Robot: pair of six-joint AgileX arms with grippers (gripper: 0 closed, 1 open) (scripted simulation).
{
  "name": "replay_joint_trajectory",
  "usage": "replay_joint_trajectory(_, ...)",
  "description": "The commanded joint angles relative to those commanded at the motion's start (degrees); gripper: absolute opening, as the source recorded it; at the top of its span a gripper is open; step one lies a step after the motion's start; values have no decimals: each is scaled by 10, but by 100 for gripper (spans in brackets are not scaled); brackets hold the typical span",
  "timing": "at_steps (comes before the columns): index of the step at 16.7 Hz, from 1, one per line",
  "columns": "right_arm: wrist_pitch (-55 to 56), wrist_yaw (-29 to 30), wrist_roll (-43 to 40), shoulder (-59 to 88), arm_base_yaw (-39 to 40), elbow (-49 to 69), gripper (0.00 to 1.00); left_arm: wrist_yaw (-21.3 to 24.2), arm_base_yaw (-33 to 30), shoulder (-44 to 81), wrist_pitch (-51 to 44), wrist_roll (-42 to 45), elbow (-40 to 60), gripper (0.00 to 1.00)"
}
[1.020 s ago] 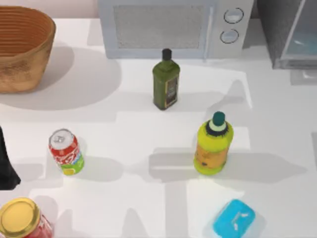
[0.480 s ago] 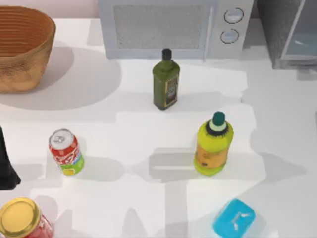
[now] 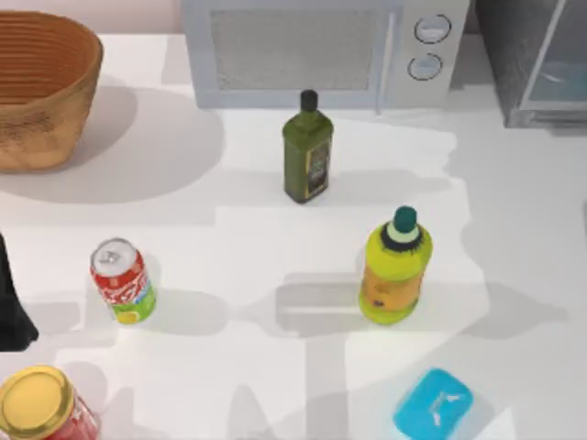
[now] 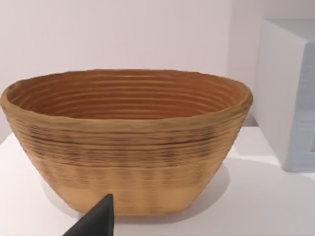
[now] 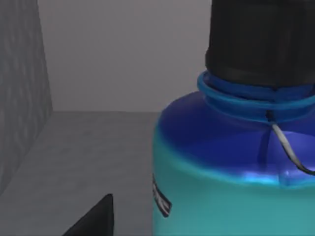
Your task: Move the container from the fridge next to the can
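The container (image 5: 221,196) is a cyan bottle with a dark blue shoulder, a black cap and a thin strap. It stands very close in the right wrist view on the grey floor inside the fridge (image 5: 19,88). A dark part of my right gripper (image 5: 93,219) shows just beside it. In the top view the fridge (image 3: 514,55) stands at the back right with its glass door. The red can (image 3: 121,280) stands upright on the left of the table. My left arm (image 3: 11,302) is parked at the left edge, facing the basket.
A white microwave (image 3: 312,50) stands at the back and a woven basket (image 3: 41,87) at the back left. A dark green bottle (image 3: 307,151), a yellow-green bottle (image 3: 394,270), a flat cyan box (image 3: 433,403) and a gold-lidded red jar (image 3: 41,403) stand on the table.
The arm's shadow on the right side of the table has shifted and grown. The things on the table and the left arm have not moved.
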Motion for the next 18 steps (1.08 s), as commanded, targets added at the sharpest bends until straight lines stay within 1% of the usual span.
replay_joint_trajectory(5, -42, 8, 0, 53, 8, 96, 100, 0, 0, 0, 0, 0, 0, 100)
replay_joint_trajectory(10, -49, 9, 0, 61, 9, 110, 100, 0, 0, 0, 0, 0, 0, 100)
replay_joint_trajectory(18, -49, 9, 0, 61, 9, 110, 40, 0, 0, 0, 0, 0, 0, 100)
